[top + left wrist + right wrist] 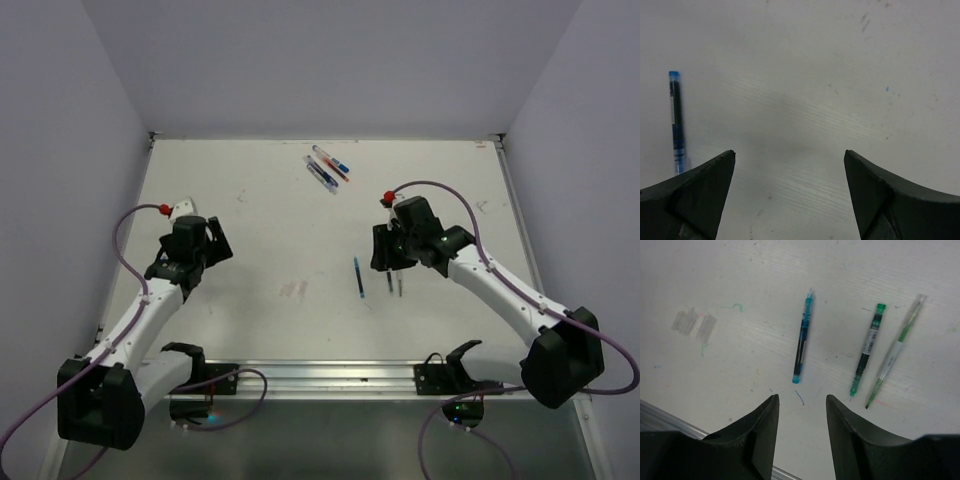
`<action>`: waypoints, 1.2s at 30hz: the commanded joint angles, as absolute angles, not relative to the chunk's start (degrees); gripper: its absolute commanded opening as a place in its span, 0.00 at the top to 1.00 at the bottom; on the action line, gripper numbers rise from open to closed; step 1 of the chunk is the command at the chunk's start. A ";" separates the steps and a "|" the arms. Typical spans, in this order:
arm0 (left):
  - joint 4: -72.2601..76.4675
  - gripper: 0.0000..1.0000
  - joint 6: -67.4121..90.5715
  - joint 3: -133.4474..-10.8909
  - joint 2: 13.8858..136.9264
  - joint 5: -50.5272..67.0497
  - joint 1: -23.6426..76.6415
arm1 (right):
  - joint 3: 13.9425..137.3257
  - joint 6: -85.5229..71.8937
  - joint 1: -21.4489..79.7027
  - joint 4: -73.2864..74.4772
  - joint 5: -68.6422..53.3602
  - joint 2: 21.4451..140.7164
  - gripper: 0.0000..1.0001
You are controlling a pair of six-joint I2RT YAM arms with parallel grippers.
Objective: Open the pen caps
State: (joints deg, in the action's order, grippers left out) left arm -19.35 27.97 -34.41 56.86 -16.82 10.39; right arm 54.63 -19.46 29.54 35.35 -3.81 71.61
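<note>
Wide apart at the left end effector (790,157), nothing between the jaws, only bare table (840,75) below; partly apart at the right end effector (801,402), also clamped on nothing; just beyond those right fingertips, flat on the table: a blue pen (802,340) at centre frame, a green pen (867,355) and a clear-and-green pen (895,355) toward the right, near each other yet not touching; at the left edge of the left wrist view, a blue-tipped pen (676,122) with a blue cap (674,75), apparently, at its upper end; at upper centre of the top view, a tight cluster of pens (325,168), well apart from both arms; elsewhere too small for telling caps on from caps off. Likely trouble from here: closing on so thin a barrel lying flat and rolling or skidding it aside; catching the neighbouring green pen along with the target, given the close spacing; pinching barrel instead of cap, or gripping too loosely, and so dragging the whole pen along instead of freeing the cap; scraping fingertips on the table through too low an approach.
</note>
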 commanded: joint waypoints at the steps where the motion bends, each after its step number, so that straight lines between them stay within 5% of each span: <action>1: -22.41 0.08 31.11 -37.35 59.93 -19.16 4.16 | 53.53 -19.07 30.76 32.61 -11.41 68.56 0.53; 16: -16.61 0.13 24.08 -35.33 67.48 -27.07 -8.69 | 49.57 -19.86 37.18 28.56 -20.83 62.05 0.52; 26: -9.49 0.37 18.72 -35.68 76.72 -16.70 -17.58 | 48.95 -19.78 38.50 28.30 -19.95 61.17 0.52; 36: -9.23 0.45 13.89 -41.13 87.01 -12.04 -19.25 | 49.13 -19.69 38.58 28.12 -19.07 61.43 0.52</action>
State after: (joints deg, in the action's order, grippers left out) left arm -10.52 16.88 -39.79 85.62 -13.96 -18.70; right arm 49.15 -19.86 38.24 29.71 -19.11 62.43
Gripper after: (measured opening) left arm 0.560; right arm 0.480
